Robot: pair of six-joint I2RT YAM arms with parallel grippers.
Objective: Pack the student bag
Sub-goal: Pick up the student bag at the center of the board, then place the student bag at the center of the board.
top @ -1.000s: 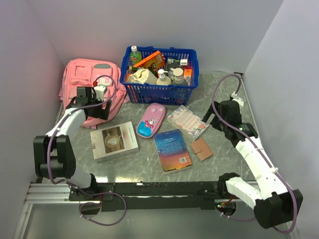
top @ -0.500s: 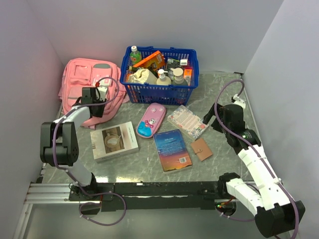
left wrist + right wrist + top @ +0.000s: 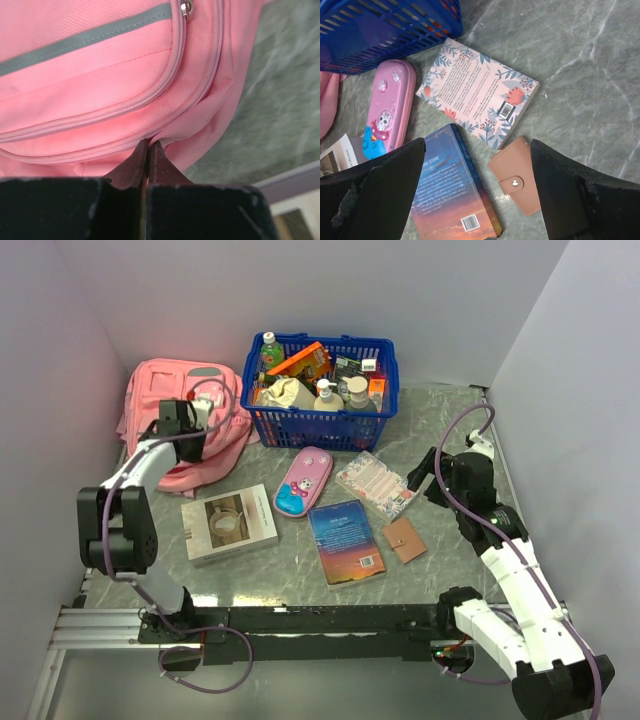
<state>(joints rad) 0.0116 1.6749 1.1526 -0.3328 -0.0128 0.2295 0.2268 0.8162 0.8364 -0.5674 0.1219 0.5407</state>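
**L gripper (image 3: 148, 150) pinching 1 student bag (image 3: 160, 385); R gripper (image 3: 477, 145) gaping wide.**
L fingers are closing tight on the bag's lower seam fabric. Bag is lying flat back-left, beside 1 blue basket (image 3: 315, 428). R gripper is hovering by the floral book's right end, behind 1 wallet (image 3: 405, 539). 3 books, white (image 3: 230, 523), blue (image 3: 346, 541) and floral (image 3: 377, 484), plus 1 pencil case (image 3: 303, 480), are lying btwn the arms.

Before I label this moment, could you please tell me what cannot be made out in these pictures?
- Left wrist view: how much fabric of the student bag the shut left jaws have caught; their own tips hide it.
- Top view: the bag's near front, covered by the left arm.
- Top view: the blue basket's lower contents, behind its wall; labels too small.
- Right wrist view: the brown wallet's right end, behind a right jaw.
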